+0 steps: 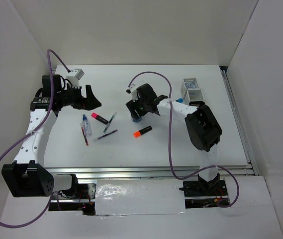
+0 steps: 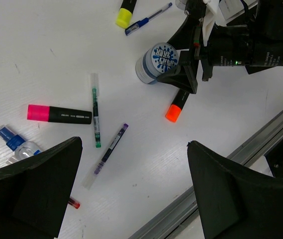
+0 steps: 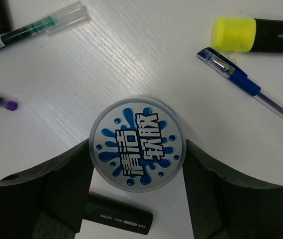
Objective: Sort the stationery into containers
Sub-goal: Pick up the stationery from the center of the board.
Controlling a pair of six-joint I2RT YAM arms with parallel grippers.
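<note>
Right fingers [image 3: 221, 189] are pressed against both sides of the blue-white tub of cleaning gel, which is set on the worktop [image 3: 131, 59] between a yellow-capped highlighter [image 3: 253, 36] and an orange-capped highlighter [image 2: 173, 112]. Left fingers [image 2: 231, 194] are held wide apart above the thin dark pens [image 2: 96, 117].

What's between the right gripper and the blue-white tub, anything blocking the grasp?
Nothing visible. The right gripper straddles the tub, one finger at each side, nothing between. A black highlighter lies just wrist-side of the tub, not between it and either finger.
</note>
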